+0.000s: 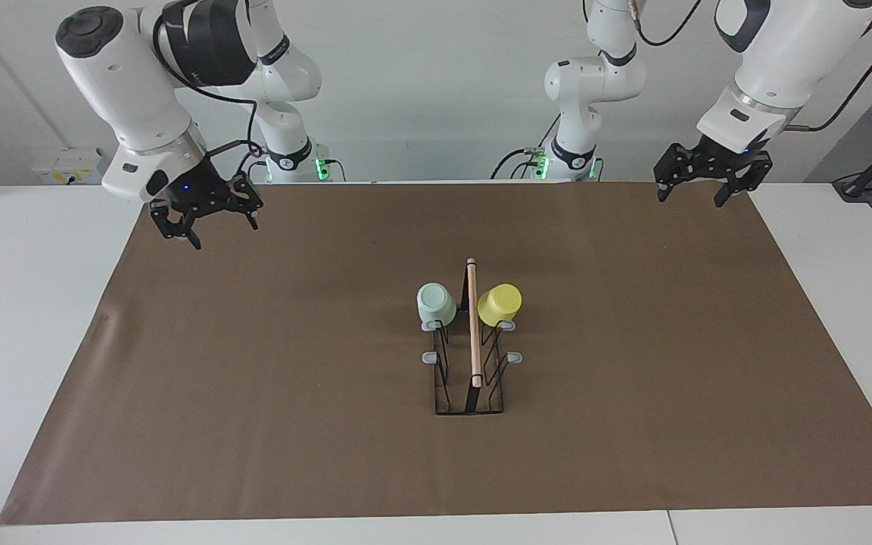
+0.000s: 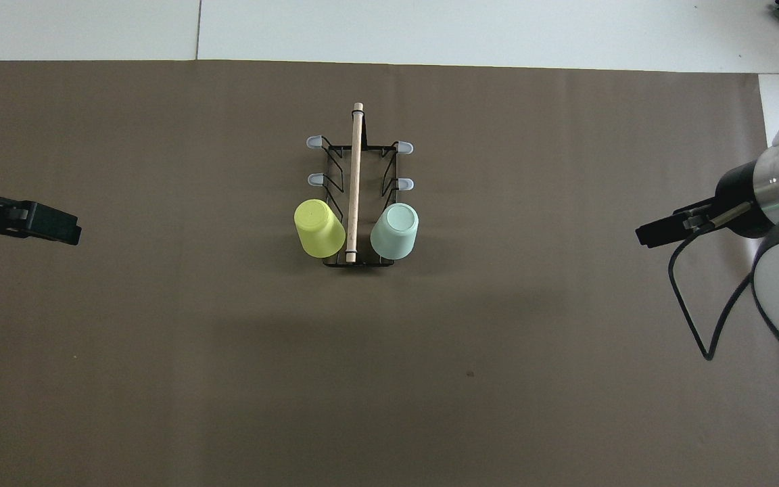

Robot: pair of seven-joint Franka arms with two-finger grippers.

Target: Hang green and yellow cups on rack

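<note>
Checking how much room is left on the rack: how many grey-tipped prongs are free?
4. Two free prongs lie on the yellow cup's side, two on the green cup's side, all farther from the robots than the cups. The cups cover the rack's nearest prongs.

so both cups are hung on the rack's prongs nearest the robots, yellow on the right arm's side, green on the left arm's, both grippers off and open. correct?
Sides are swapped. In the overhead view the yellow cup hangs on the left arm's side of the rack, the green cup on the right arm's side. The rest holds: both are on the prongs nearest the robots, and the left gripper and right gripper are off and open.
</note>
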